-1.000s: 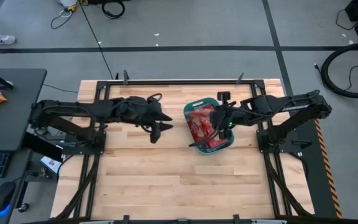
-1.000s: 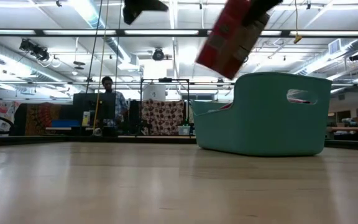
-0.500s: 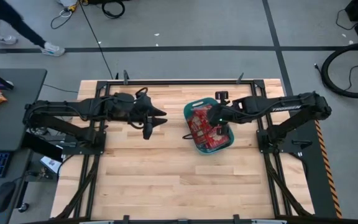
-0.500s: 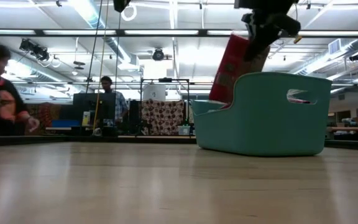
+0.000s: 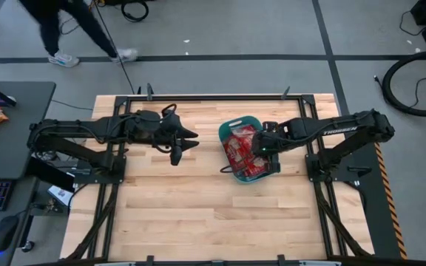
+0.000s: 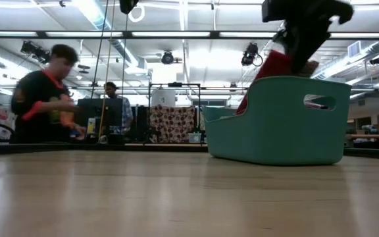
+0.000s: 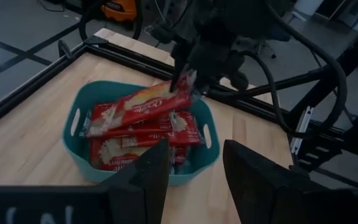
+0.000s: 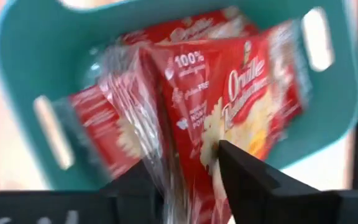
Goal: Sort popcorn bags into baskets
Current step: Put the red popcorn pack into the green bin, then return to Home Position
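Observation:
The teal basket stands right of the table's middle and holds several red popcorn bags lying flat in it. My right gripper is over the basket, letting go of one more popcorn bag, which slants down into it. My left gripper hovers open above the table, left of the basket, holding nothing. My right gripper is loosening its two fingers around the popcorn bag at one short end, coming from above and slanting down. The bag lies tilted below the fingers. Its other end reaches down to the bags in the basket near the handle cutout.
Bare wooden table top lies on the near side and between the arms. A black frame runs along the far edge. A person moves in the room beyond the table; another stands farther back.
My right gripper has come down over the basket with the bag; the bag hung high above the rim and now dips inside it. My left gripper has risen a little and stayed open. A person has walked into the room behind.

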Controlling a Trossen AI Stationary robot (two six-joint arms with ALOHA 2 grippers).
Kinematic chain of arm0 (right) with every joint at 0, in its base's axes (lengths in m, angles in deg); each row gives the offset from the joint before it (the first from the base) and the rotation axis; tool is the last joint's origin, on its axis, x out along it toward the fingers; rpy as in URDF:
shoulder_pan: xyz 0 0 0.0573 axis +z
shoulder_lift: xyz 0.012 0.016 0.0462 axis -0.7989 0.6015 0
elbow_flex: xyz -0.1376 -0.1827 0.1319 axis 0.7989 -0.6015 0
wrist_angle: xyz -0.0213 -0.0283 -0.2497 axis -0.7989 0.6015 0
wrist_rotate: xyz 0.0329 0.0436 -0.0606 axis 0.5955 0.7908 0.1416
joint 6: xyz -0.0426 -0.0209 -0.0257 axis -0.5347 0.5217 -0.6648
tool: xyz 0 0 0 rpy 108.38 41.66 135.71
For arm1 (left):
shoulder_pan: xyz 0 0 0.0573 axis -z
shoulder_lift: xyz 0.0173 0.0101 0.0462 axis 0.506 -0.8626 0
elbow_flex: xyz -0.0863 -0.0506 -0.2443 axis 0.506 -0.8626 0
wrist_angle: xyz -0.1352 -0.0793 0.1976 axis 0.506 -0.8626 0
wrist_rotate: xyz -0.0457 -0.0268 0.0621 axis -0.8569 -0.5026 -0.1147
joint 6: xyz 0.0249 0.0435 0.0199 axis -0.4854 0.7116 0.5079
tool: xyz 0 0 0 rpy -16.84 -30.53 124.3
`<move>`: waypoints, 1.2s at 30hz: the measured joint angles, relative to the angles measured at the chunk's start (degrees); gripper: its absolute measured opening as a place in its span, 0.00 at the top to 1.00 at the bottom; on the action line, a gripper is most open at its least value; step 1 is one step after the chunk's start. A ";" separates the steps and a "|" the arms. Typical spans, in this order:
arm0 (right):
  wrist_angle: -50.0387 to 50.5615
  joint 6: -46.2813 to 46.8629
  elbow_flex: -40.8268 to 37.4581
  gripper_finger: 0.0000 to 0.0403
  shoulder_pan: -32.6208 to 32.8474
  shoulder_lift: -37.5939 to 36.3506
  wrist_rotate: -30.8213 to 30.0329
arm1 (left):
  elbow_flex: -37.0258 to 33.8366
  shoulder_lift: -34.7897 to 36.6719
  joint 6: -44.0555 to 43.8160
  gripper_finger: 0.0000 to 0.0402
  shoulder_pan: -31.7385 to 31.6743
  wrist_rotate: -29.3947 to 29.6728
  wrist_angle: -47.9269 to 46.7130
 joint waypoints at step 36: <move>-12.87 8.43 6.76 0.58 -4.29 -23.46 -5.25 | -32.81 31.48 -11.73 0.79 -3.80 6.63 26.16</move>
